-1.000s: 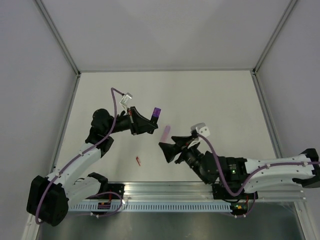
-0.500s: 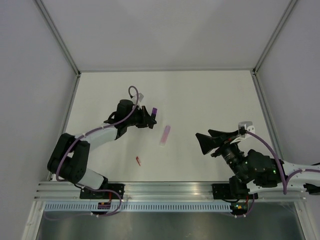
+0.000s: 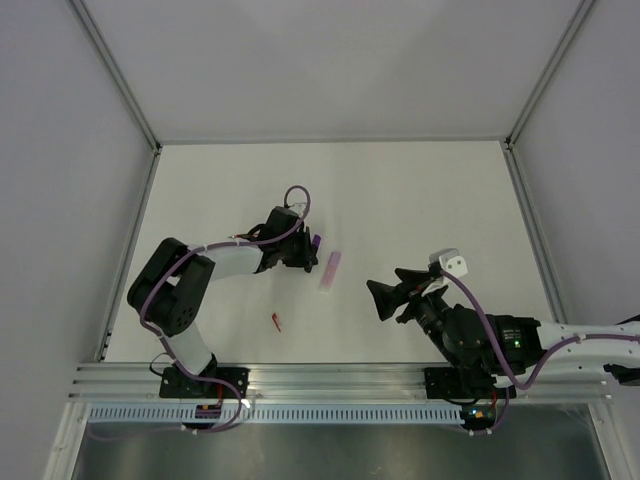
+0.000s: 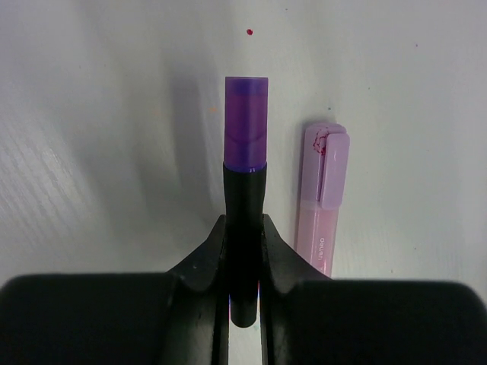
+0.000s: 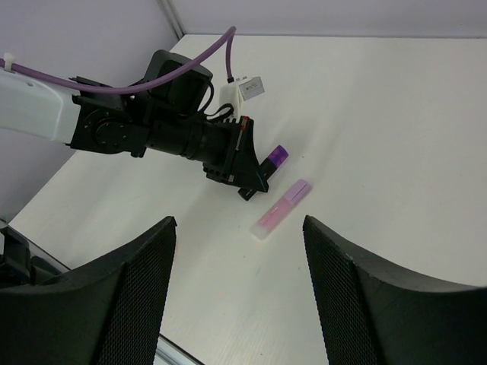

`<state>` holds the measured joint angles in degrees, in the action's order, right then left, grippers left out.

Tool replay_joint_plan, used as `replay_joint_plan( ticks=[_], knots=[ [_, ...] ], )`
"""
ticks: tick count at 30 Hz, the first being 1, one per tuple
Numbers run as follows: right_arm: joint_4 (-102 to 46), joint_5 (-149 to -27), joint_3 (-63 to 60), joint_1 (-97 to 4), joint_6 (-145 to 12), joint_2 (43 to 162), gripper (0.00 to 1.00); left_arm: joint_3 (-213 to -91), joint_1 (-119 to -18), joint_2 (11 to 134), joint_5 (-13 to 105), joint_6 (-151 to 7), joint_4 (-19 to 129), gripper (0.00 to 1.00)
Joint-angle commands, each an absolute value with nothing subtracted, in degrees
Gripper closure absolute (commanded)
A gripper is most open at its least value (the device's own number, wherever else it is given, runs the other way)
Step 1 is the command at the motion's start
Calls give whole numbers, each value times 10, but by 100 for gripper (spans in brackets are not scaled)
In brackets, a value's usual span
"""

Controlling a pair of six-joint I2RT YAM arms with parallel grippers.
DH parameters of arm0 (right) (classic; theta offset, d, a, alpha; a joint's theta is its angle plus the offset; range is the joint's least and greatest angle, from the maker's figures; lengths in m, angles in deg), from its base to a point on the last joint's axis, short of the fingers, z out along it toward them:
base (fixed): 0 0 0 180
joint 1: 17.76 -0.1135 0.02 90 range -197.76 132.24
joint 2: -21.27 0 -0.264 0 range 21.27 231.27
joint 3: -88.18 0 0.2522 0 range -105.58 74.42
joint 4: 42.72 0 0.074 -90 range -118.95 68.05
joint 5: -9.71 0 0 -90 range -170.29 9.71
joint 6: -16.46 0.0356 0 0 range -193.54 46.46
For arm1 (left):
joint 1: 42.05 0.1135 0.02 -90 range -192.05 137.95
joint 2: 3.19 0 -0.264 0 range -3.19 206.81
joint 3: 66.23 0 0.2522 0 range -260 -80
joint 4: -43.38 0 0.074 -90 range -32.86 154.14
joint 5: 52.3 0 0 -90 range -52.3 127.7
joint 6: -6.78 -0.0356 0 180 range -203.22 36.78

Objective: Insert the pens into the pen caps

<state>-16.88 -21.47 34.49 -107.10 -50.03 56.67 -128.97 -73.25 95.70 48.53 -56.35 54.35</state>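
My left gripper is shut on the black body of a purple-ended marker, which sticks out forward from the jaws, low over the white table. This marker also shows in the top view and the right wrist view. The pale pink/lilac marker lies flat just right of the held marker, apart from it. My right gripper is open and empty, above the table with the marker ahead of it. A small slim red piece lies near the front; I cannot tell pen from cap. No other red piece is in view.
The white table is enclosed by grey walls with metal posts at the corners. An aluminium rail runs along the front edge by the arm bases. The left arm reaches across the far left in the right wrist view.
My left gripper has carried the purple-ended marker down, ending beside the pale marker. My right gripper drew back to the right, then came partly back toward the marker, staying open.
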Motion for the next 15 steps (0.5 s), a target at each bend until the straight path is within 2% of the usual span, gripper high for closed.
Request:
replay_joint_plan(
  ticks=[1, 5, 7, 11, 15],
  knots=[
    [-168, -214, 327, -1070, -509, 562, 26, -1308, -740, 963, 434, -571, 584, 94],
    [-174, -212, 333, -1070, -511, 556, 26, -1303, -751, 955, 417, -562, 606, 80],
    [-177, -212, 334, -1070, -512, 555, 26, -1305, -762, 951, 401, -560, 619, 79],
    [-179, -216, 333, -1069, -512, 561, 26, -1311, -779, 937, 397, -558, 639, 66],
    [-178, -215, 333, -1070, -511, 565, 25, -1311, -788, 906, 377, -551, 666, 61]
  ],
)
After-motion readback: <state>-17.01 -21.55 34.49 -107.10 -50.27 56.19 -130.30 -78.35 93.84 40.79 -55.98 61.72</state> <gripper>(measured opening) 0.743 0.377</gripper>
